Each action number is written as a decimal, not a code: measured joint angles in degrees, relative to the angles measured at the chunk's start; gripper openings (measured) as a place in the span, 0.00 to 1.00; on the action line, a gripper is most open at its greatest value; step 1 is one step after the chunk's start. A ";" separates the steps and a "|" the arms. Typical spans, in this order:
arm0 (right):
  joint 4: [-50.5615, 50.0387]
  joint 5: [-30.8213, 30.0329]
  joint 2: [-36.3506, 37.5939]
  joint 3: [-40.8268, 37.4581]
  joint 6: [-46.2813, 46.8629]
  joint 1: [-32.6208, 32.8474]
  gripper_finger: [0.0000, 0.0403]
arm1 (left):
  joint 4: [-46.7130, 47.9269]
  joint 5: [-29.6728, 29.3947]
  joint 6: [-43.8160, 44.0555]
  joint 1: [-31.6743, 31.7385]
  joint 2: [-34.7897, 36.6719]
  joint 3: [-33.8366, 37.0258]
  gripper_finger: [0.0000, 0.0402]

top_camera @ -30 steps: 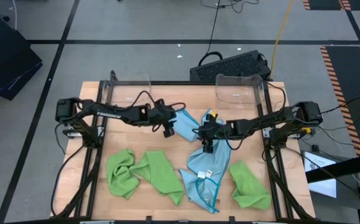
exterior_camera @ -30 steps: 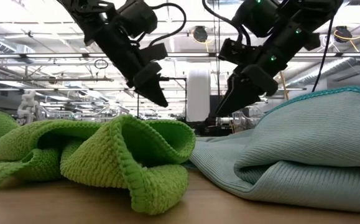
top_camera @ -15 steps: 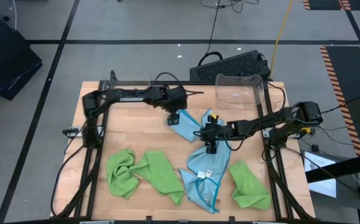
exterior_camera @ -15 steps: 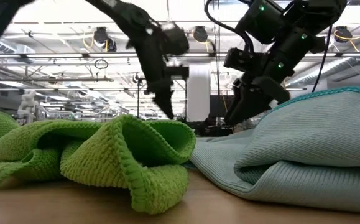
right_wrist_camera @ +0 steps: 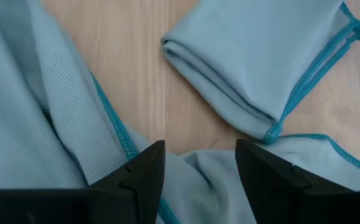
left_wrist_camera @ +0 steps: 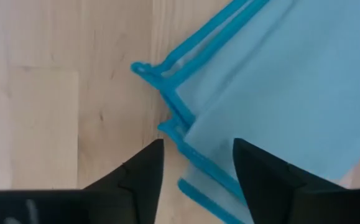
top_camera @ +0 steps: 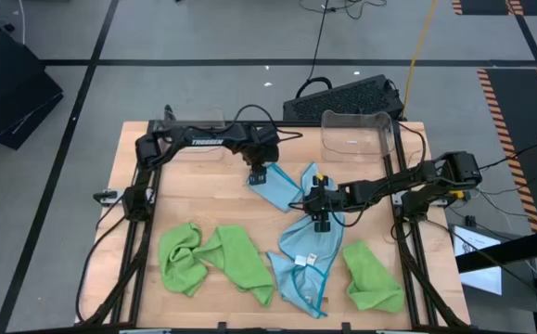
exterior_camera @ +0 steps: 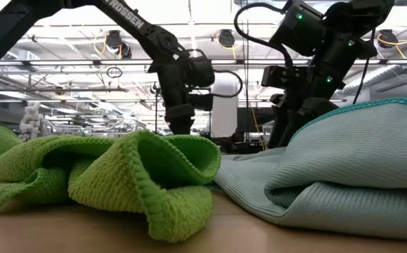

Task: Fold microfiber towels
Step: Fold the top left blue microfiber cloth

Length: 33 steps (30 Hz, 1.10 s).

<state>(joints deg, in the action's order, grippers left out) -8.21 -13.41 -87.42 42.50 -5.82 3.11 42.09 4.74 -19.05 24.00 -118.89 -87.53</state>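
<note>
From above I have the left pincer (top_camera: 260, 175) reaching in to about eleven o'clock of the table's (top_camera: 194, 199) centre, poised over the far corner of a folded light blue towel (top_camera: 274, 188). Through its own camera the two fingers (left_wrist_camera: 136, 176) stand apart with the teal-edged corner of that towel (left_wrist_camera: 291, 93) showing between them; nothing is clamped there, and I can't tell whether the tips touch the cloth. The right pincer (top_camera: 323, 219) sits just right of centre, at about three o'clock, over a second, rumpled blue towel (top_camera: 307, 264) that spreads from there toward five o'clock. Its fingers (right_wrist_camera: 136, 174) are likewise parted, with a fold of that towel (right_wrist_camera: 36, 124) lying in the gap and not gripped.

Two lime green towels (top_camera: 217, 260) lie bunched together at seven o'clock, touching each other, and a third green towel (top_camera: 372, 274) lies at four o'clock near the right edge. Two clear plastic bins (top_camera: 356, 130) stand along the far edge at eleven and one o'clock. At table height, the green heap (exterior_camera: 119, 179) and the blue towel (exterior_camera: 344, 169) fill the foreground.
</note>
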 joint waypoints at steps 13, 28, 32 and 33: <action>0.16 0.00 0.00 0.02 1.45 0.00 0.46 | 2.78 2.09 -4.62 -0.96 -1.07 0.05 0.04; 1.24 0.09 0.00 0.02 1.84 2.62 0.46 | 3.70 -4.81 -2.27 -11.99 5.62 0.05 0.01; 1.66 0.07 0.00 0.02 1.74 2.62 0.46 | 0.22 -6.95 -2.30 -11.42 5.72 0.00 0.01; 1.69 0.05 0.00 0.02 1.70 2.62 0.46 | -0.11 -7.50 -2.49 -11.06 5.62 0.03 0.00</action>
<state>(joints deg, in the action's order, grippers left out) -6.52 -13.36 -87.42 42.52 -4.12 5.74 41.98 -2.76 -21.54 12.95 -113.27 -87.50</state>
